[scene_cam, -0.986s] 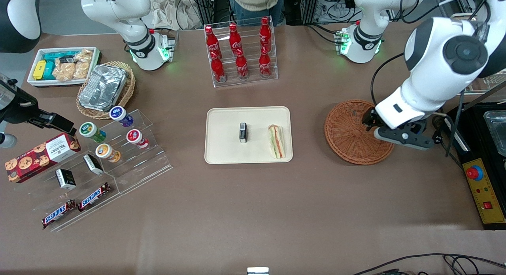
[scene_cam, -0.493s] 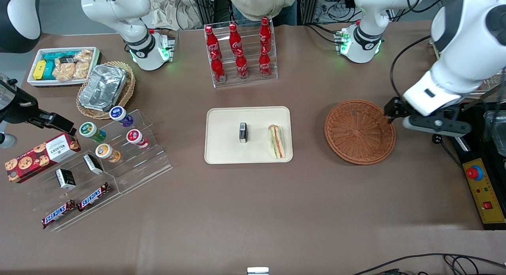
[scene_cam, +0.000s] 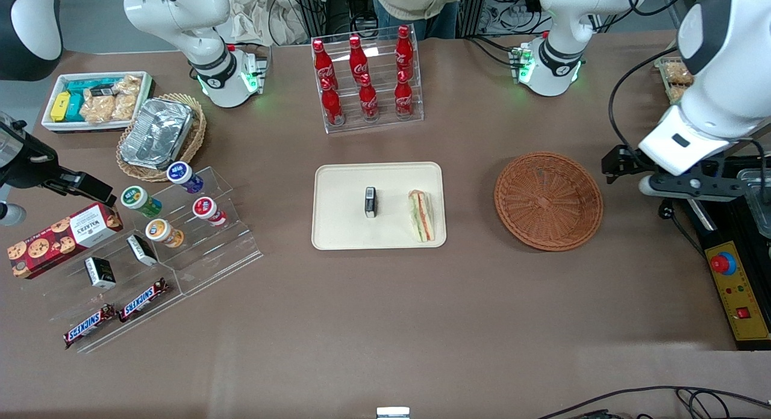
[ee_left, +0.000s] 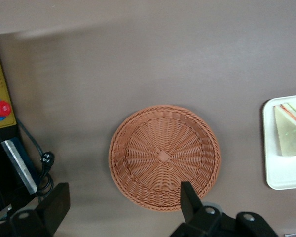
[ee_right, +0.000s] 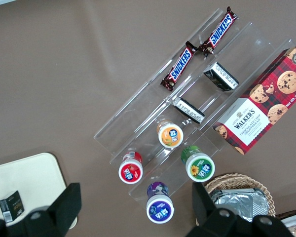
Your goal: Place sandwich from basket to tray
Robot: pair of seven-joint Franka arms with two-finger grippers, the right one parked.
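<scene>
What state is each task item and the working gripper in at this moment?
sandwich: lying on the tray, beside a small black box.
basket: empty, upright on the table.
tray: flat on the table, holding the sandwich and the box.
gripper: open, holding nothing, raised above the table by the basket's edge, toward the working arm's end.

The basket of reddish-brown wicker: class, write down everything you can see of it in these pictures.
The basket is round, shallow and woven of reddish-brown wicker, with strands radiating from a small square knot at its centre to a thicker braided rim. It sits upright and flat on the brown table, empty. Nothing touches it. The tray holding the sandwich lies beside it, apart. The gripper hangs above the table off the basket's rim, jaws open.
</scene>
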